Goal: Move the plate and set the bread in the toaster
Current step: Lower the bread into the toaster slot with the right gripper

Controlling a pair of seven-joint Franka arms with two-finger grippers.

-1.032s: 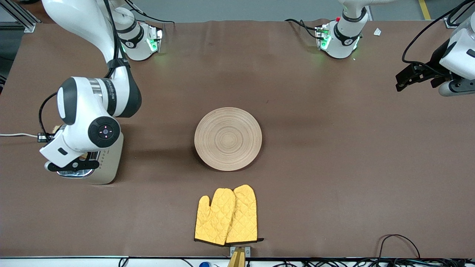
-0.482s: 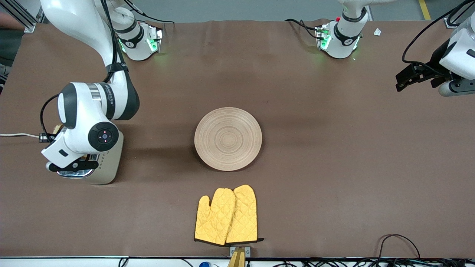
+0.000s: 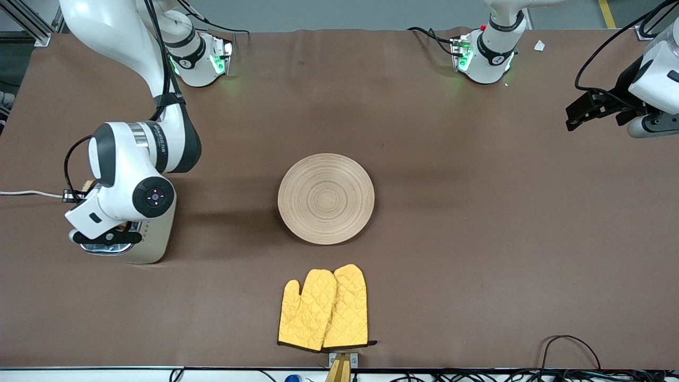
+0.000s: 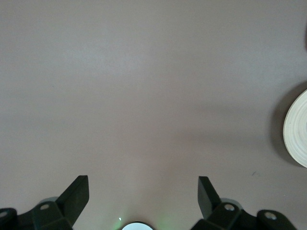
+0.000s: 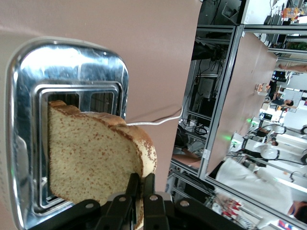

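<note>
The round pale wooden plate lies in the middle of the table; its rim also shows in the left wrist view. The cream toaster with a chrome top stands at the right arm's end of the table. My right gripper is shut on the slice of bread and holds it over the toaster's slots. In the front view only a sliver of the bread shows beside the right arm. My left gripper is open and empty, waiting up over the left arm's end of the table.
A pair of yellow oven mitts lies nearer the front camera than the plate. The toaster's white cord runs off the right arm's end of the table. Black cables lie at the table's front edge.
My right arm has shifted slightly over the toaster, toward the plate. The left arm, the plate and the mitts have not moved.
</note>
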